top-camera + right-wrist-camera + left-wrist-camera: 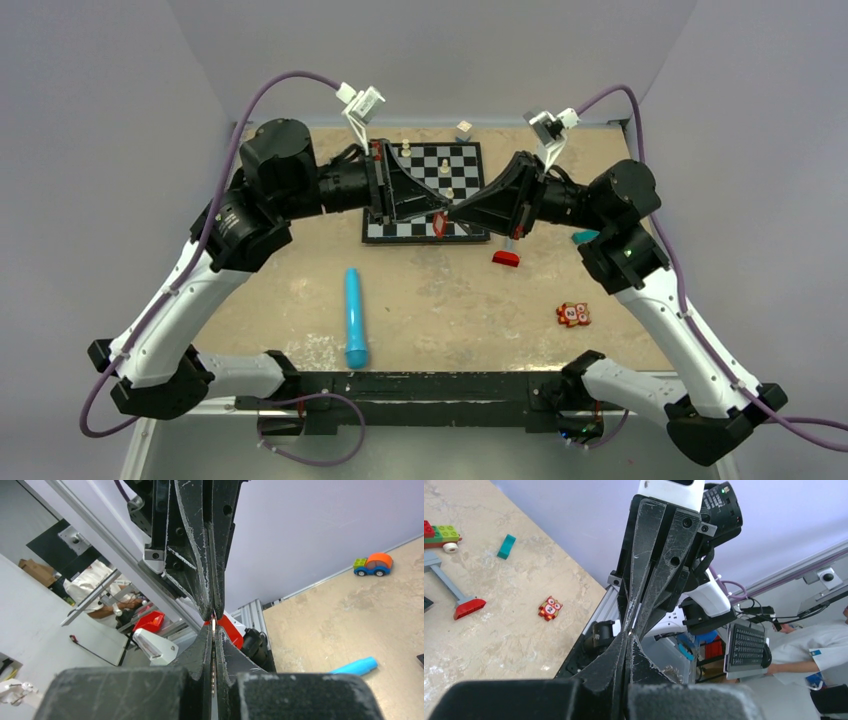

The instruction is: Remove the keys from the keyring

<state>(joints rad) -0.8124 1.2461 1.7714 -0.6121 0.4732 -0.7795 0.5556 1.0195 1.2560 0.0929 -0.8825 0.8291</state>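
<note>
left claw (438,209), right claw (452,213) pinched shut, tip-to-tip

keyring (440,225): red tag, dangling aloft where left gripper (439,209) meets right gripper (449,213) | key (213,626): silver sliver, edge-on, pinched by right gripper

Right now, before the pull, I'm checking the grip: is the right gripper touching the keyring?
Touching. The right wrist view shows the right gripper shut on thin metal of the keyring, whose red tag hangs at the fingertips.

Beige table (440,300): chessboard (457,160), blue cylinder (355,318)
</note>
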